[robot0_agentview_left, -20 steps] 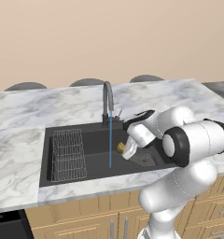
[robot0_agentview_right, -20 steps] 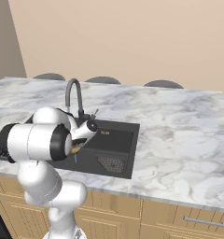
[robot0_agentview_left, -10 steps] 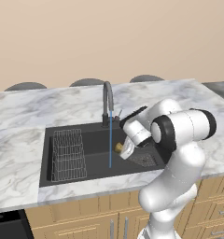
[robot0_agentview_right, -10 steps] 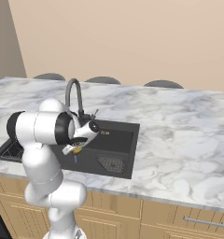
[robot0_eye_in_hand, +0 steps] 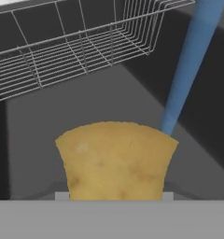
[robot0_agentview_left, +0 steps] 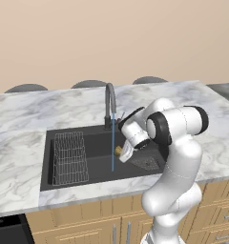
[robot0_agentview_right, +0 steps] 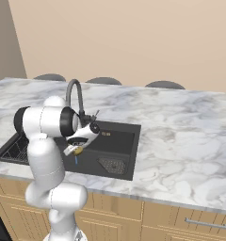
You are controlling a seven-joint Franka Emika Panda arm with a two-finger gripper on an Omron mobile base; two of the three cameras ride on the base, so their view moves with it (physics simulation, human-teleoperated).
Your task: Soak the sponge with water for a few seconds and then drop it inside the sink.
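The sponge point(robot0_eye_in_hand: 116, 159) is held in the closed tool point(robot0_agentview_left: 120, 152), clamped between the fingers and hanging above the floor of the black sink point(robot0_agentview_left: 95, 176). In the left base view the sponge point(robot0_agentview_left: 119, 150) is seen as a small yellow block just right of the blue water point(robot0_agentview_left: 112, 143), which falls in a thin straight line from the spout of the dark faucet point(robot0_agentview_left: 109, 102) to the basin floor. Whether the stream touches the sponge cannot be settled from this view; the two are seen just beside each other.

In the hand view the water point(robot0_eye_in_hand: 187, 65) is seen passing behind the sponge's far corner, close enough that its lower end is hidden by the block. The wavy upper edge of the sponge is shown there, and the wire rack point(robot0_eye_in_hand: 76, 46) lies beyond it.

In the left base view the rack point(robot0_agentview_left: 68, 157) is placed in the left part of the basin, and a grey mesh drain point(robot0_agentview_left: 146, 163) is seen under the arm. In the right base view the tool point(robot0_agentview_right: 76, 150) and sponge point(robot0_agentview_right: 77, 150) are seen over the middle of the sink point(robot0_agentview_right: 129, 136), with a short piece of the water point(robot0_agentview_right: 76, 160) below them, and the drain point(robot0_agentview_right: 112, 165) in full. The marble surface point(robot0_agentview_right: 181, 127) extends widely to the right there.
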